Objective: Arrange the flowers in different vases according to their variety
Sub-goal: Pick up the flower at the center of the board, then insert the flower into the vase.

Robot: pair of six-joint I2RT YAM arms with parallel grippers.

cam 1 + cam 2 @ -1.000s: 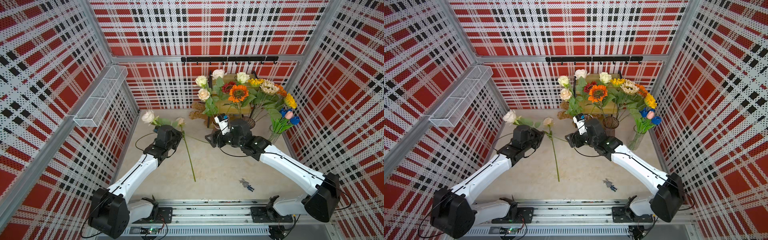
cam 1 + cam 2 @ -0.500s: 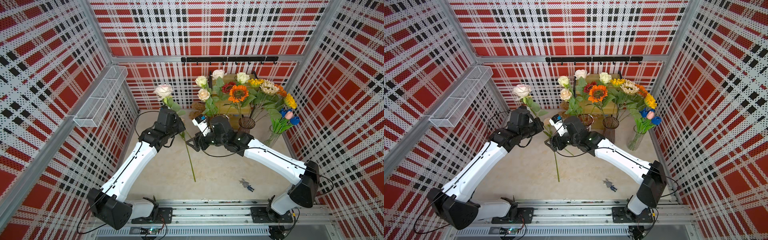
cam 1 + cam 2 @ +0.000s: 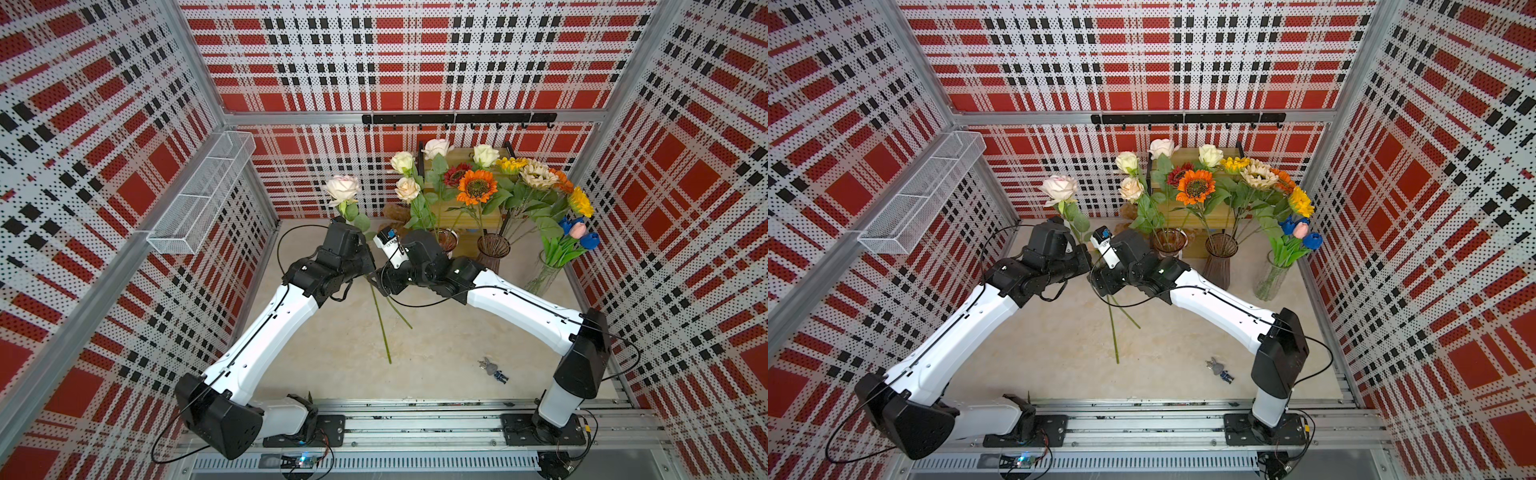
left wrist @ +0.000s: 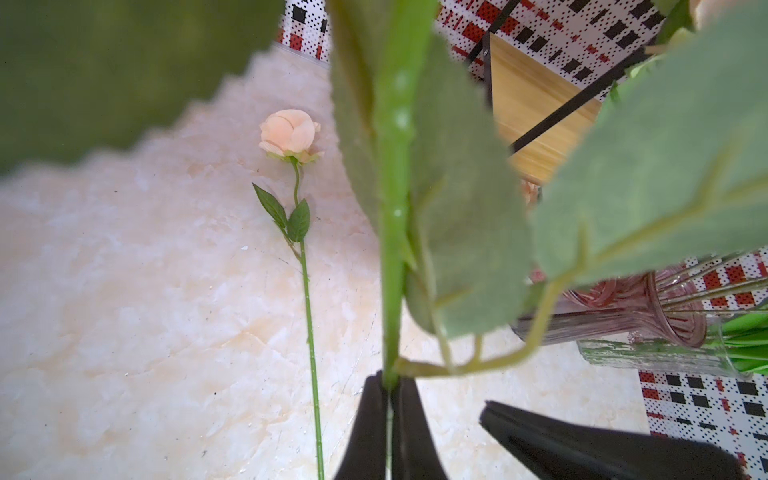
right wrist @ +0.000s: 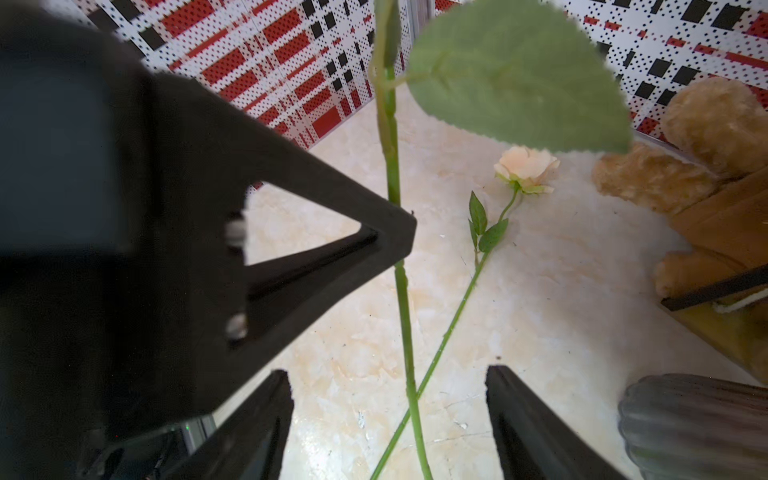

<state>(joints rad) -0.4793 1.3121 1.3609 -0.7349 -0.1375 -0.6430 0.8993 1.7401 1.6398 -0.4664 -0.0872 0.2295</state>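
Currently the left gripper (image 4: 388, 386) is clenched on the green stem of the white rose (image 3: 343, 188), pinching just under a leaf junction. The bloom stands upright above the wrist and the lower stem slants down toward the table (image 3: 324, 365); cannot tell whether its tip touches.

Right gripper (image 5: 388, 372) is spread wide, one finger either side of that same stem below the left grip, neither pad in contact.

Left arm (image 3: 270, 324): base on the near rail, white link rising diagonally toward the back middle, wrist bent upward.

Right arm (image 3: 519, 303): elbow raised near the right wall, white forearm reaching left and back, wrist turned to face the left gripper. The two wrists sit just beside each other over the back half of the table.

Peach rose (image 4: 289, 131) lies flat on the table beneath the grippers; in the right wrist view its stem crosses behind the held stem.

Along the back right:
- first ribbed vase (image 3: 446, 241), just behind the right wrist, holds cream roses (image 3: 403, 162)
- second ribbed vase (image 3: 492, 251), beside it, holds sunflowers (image 3: 476, 187)
- clear vase (image 3: 542, 276), near the right wall, holds tulips (image 3: 575, 230), blue with one pink
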